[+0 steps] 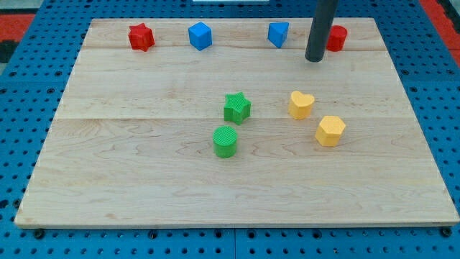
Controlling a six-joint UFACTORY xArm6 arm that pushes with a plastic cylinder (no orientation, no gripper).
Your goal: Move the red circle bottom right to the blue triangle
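The red circle (337, 37) sits near the view's top right of the wooden board (144, 180), partly hidden behind my rod. The blue triangle (278, 34) lies to its left along the top edge. My tip (314, 59) rests on the board between them, just below and left of the red circle, close to it; I cannot tell if it touches. The tip is right of and slightly below the blue triangle.
A red star (141, 37) and a blue cube (200, 35) lie at the top left. A green star (236, 107) and green cylinder (225, 141) sit mid-board. A yellow heart (301, 104) and yellow hexagon (330, 130) lie right of centre.
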